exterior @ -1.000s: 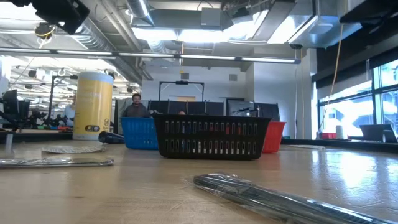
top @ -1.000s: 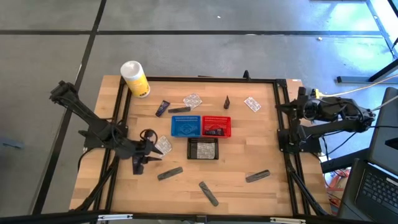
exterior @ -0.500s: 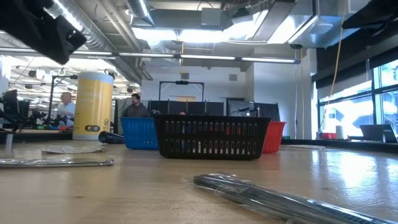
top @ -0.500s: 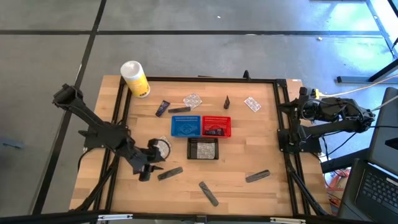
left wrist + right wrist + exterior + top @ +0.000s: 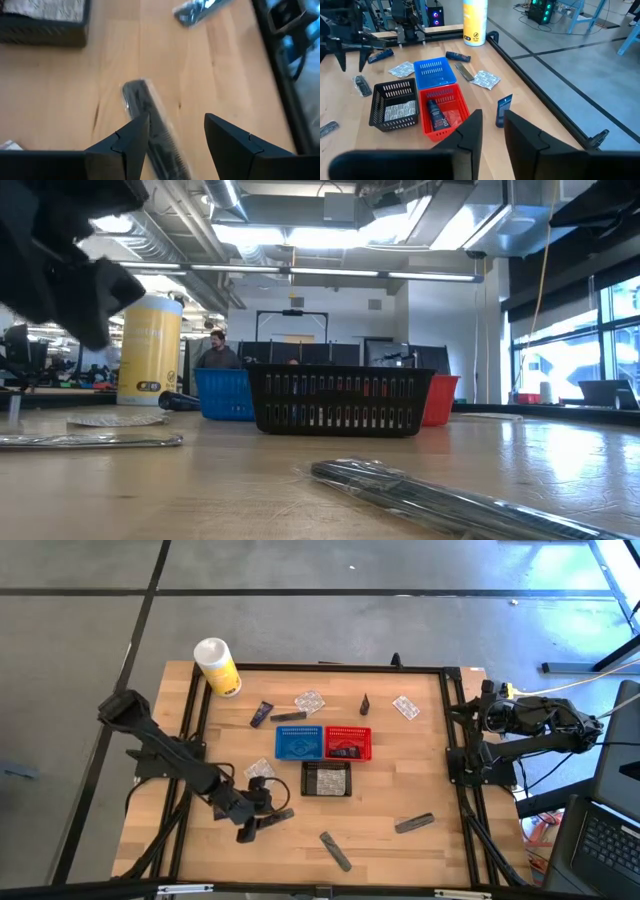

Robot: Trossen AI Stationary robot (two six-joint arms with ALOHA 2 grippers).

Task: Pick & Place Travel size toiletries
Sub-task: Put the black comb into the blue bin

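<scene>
The left gripper [image 5: 172, 137] hangs with fingers spread (nothing between them yet) over a slim dark comb in a clear wrapper lying on the table [image 5: 380, 800], near the black basket [image 5: 326, 778]; the right gripper [image 5: 492, 131], slightly parted, waits at the table's right edge

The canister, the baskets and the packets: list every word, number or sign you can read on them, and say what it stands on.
None can be read.
Canister: dark marks on its yellow band, too small to read.
Blue sachet: pale print, blurred.
Tube in the red basket: label too small.
Clear packet in the black basket: no readable print.
</scene>
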